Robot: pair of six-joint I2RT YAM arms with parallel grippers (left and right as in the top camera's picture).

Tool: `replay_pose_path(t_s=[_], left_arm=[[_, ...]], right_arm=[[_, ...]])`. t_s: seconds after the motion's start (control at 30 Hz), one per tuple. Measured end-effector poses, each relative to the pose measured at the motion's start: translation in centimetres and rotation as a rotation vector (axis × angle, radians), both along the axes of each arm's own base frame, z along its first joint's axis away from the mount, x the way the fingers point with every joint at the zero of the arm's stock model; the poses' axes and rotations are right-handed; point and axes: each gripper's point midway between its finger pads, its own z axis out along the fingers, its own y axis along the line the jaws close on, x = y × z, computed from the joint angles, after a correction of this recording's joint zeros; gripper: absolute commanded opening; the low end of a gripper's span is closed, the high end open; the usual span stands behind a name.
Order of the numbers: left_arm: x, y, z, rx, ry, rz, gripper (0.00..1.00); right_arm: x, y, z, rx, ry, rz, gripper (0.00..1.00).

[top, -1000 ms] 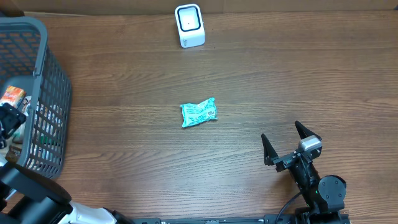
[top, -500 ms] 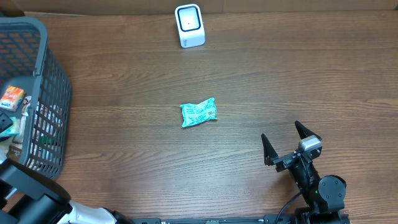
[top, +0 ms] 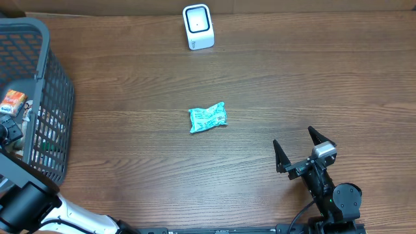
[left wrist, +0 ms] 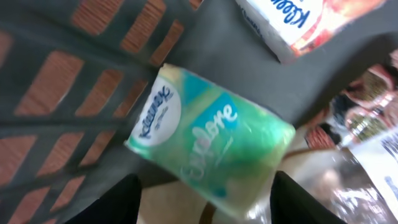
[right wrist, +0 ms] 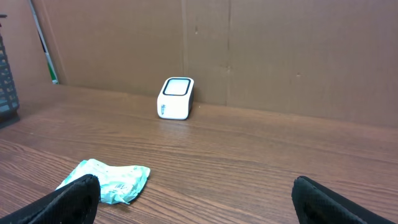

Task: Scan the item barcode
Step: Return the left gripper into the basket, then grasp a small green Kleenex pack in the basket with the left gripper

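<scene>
Inside the grey basket (top: 57,84) my left gripper (top: 6,130) has closed in on a green Kleenex tissue pack (left wrist: 211,137). In the left wrist view the pack lies tilted between my left gripper (left wrist: 205,183) fingers, its lower end in the gap and the right finger against it. A teal packet (top: 208,117) lies mid-table, also low left in the right wrist view (right wrist: 106,180). The white barcode scanner (top: 198,26) stands at the far edge. My right gripper (top: 304,146) rests open near the front right, nothing between its fingers (right wrist: 196,190).
The basket at the left holds more goods: a white-and-orange Kleenex pack (left wrist: 298,22) and clear-wrapped items (left wrist: 367,118). A cardboard wall (right wrist: 280,50) backs the table behind the scanner (right wrist: 176,98).
My left gripper has narrowed around the green tissue pack inside the basket and shifted slightly. The right arm, teal packet and scanner have not moved.
</scene>
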Motion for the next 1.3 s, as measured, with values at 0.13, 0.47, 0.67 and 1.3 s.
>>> replay_pose_path(t_s=[0.13,0.47,0.67,1.3], left_arm=[[0.3,0.3,-1.3,-0.004,0.009,-0.007,0.51],[1.1,0.8,-2.0,0.012,-0.005,-0.027,0.27],[1.5,0.6,-1.9,0.015,-0.011,-0.046,0.04],[0.7,0.0,8.8,0.131,-0.187,0.074,0.04]], right_arm=[[0.0,0.0,0.0,0.0,0.0,0.0,1.0],[0.0,0.0,0.0,0.0,0.0,0.0,1.0],[0.0,0.0,0.0,0.0,0.0,0.0,1.0],[0.0,0.0,0.0,0.0,0.0,0.0,1.0]])
